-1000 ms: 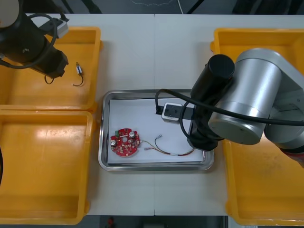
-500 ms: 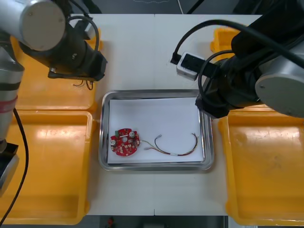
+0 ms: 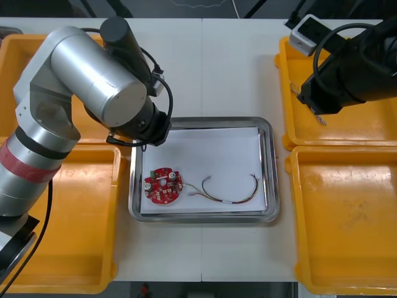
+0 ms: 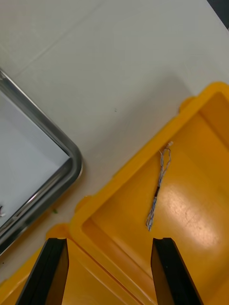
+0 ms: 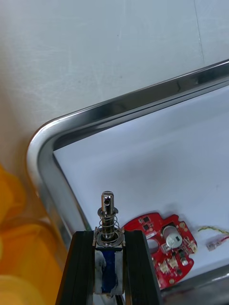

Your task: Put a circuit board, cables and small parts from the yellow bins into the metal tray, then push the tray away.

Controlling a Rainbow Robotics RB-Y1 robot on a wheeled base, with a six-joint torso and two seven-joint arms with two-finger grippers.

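My left gripper (image 5: 109,238) is shut on a small metal part (image 5: 108,209), a pin with a spring, and holds it above the far-left corner of the metal tray (image 5: 119,107). In the front view that gripper (image 3: 154,129) hangs over the tray's (image 3: 201,121) far-left corner. On the tray's white inside lie a round red circuit board (image 3: 163,185) and a red and yellow cable (image 3: 228,191). My right gripper (image 4: 109,271) is open over the far right yellow bin (image 4: 191,205), just short of a twisted blue and white cable (image 4: 160,188).
Two yellow bins flank the tray on each side: near left (image 3: 62,217), far left (image 3: 15,68), near right (image 3: 347,217) and far right (image 3: 366,127). Bare table (image 3: 205,68) lies beyond the tray.
My left arm has swung from the far left bin to the tray's corner with the small metal part. My right arm has left the tray and moved over the far right bin.
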